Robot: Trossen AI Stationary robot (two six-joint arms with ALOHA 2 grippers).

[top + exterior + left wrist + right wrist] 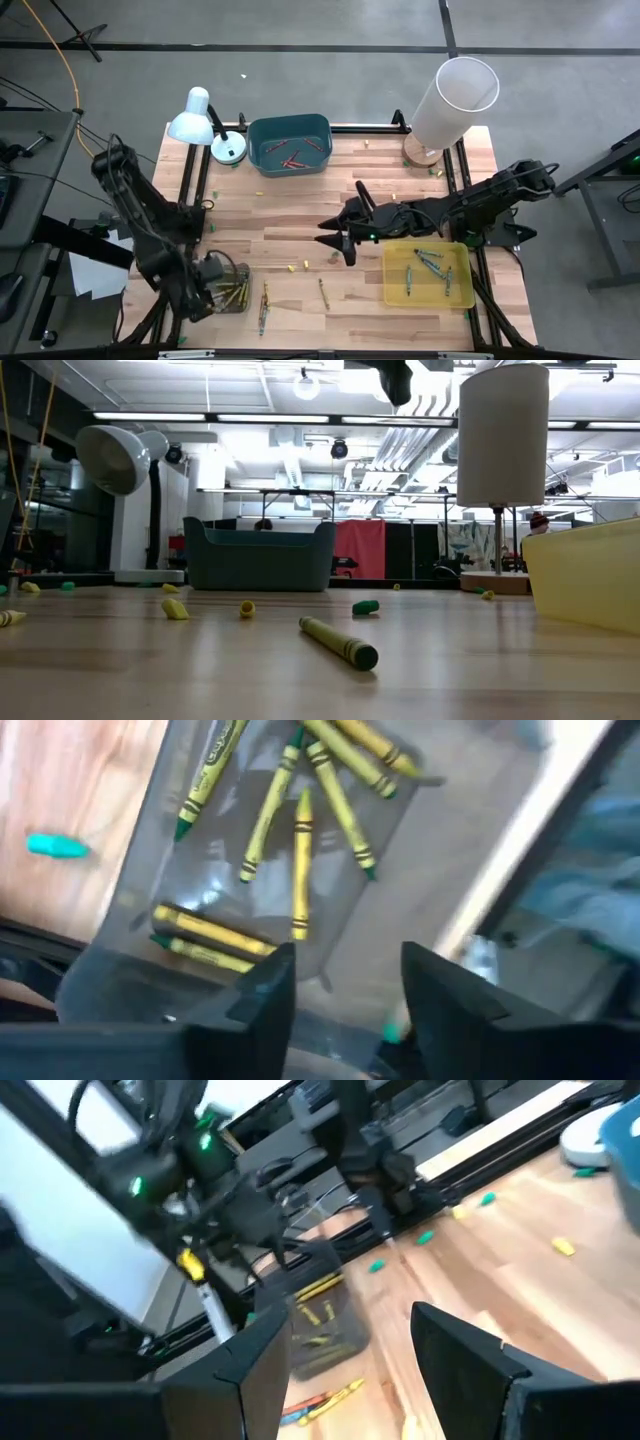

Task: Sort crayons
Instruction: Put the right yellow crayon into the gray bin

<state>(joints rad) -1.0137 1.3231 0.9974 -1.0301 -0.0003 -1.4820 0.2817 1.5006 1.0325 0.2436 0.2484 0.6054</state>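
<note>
Below the left gripper (jaws apart) lie seemingly yellow crayons.

The wooden table is light tan with a pattern of long planks, and the plastic bin at its far side is dark teal with red-orange crayons inside. The flat tray at the near right is translucent yellow, and the clear tray at the near left holds yellow crayons with black markings on their wrappers.
</note>
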